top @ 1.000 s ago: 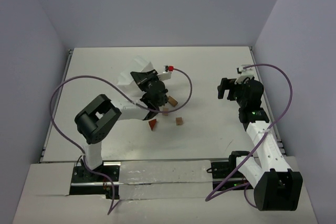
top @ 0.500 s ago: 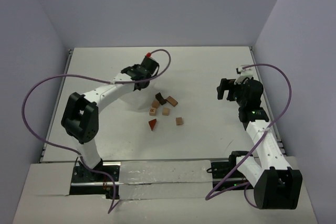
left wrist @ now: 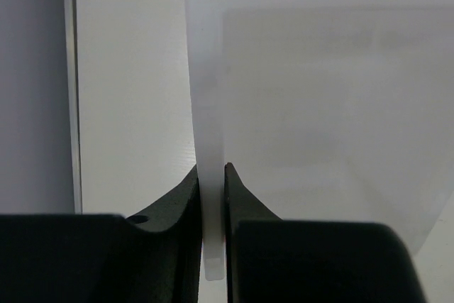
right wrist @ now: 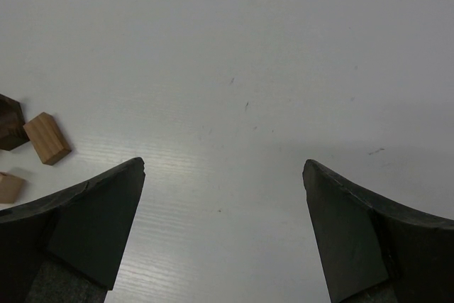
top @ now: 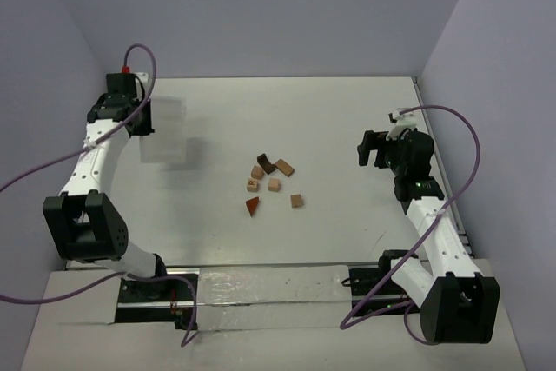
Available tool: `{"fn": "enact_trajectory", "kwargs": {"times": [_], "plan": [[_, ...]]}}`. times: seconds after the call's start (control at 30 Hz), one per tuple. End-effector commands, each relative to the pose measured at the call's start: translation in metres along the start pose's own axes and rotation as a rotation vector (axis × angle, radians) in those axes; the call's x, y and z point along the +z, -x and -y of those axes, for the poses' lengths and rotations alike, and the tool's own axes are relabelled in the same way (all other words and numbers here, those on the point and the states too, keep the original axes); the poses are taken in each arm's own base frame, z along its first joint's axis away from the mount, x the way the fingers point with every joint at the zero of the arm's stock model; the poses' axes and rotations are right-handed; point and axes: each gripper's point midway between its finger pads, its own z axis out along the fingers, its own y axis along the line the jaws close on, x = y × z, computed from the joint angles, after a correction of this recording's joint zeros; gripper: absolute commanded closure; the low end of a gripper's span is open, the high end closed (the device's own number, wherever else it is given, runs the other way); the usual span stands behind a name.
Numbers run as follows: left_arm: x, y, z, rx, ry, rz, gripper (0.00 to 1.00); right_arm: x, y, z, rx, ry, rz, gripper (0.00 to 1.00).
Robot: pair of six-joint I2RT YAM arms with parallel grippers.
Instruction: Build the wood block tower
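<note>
Several tiny wooden blocks lie scattered, not stacked, mid-table: tan cubes [top: 274, 184], a dark brown piece [top: 266, 163] and a reddish-brown wedge [top: 253, 206]. My left gripper [top: 146, 119] is at the far left, well away from them, shut on the rim of a translucent white container [top: 167, 132]. In the left wrist view the fingers [left wrist: 213, 175] pinch the container's wall [left wrist: 209, 104]. My right gripper [top: 373, 147] is open and empty, right of the blocks. In the right wrist view [right wrist: 223, 168] a tan block [right wrist: 47, 138] and the dark piece [right wrist: 8, 122] show at the left edge.
The white table [top: 347, 119] is enclosed by pale purple walls on the left, back and right. The arm bases and a rail sit along the near edge. Purple cables loop beside both arms.
</note>
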Motion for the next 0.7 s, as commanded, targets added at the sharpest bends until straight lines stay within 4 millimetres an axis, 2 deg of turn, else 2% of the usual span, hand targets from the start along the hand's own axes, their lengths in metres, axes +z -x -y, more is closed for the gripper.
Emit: {"fn": "enact_trajectory", "kwargs": {"times": [0.0,0.07,0.13,0.23,0.3,0.47,0.67], "plan": [[0.015,0.013,-0.024,0.029,-0.158,0.031,0.99,0.0,0.018,0.0,-0.003,0.005,0.034,0.0],[0.025,0.015,-0.051,0.027,-0.137,0.036,0.96,0.001,0.018,0.0,-0.004,0.006,0.032,0.0],[0.038,0.011,-0.064,0.054,-0.157,0.002,0.95,0.001,0.016,0.001,-0.004,0.003,0.028,0.0],[0.06,-0.001,-0.068,0.061,-0.231,-0.07,0.99,0.002,0.016,0.0,-0.005,0.004,0.027,0.0],[0.067,0.002,-0.076,0.058,-0.235,-0.076,1.0,0.003,0.014,0.001,-0.003,0.003,0.021,0.0],[0.1,-0.008,-0.087,0.077,-0.243,-0.124,0.95,0.006,0.012,0.002,-0.002,0.001,0.008,0.0],[0.123,-0.019,-0.094,0.036,-0.24,-0.15,0.91,0.008,0.008,0.003,-0.003,-0.003,-0.006,0.0]]}}
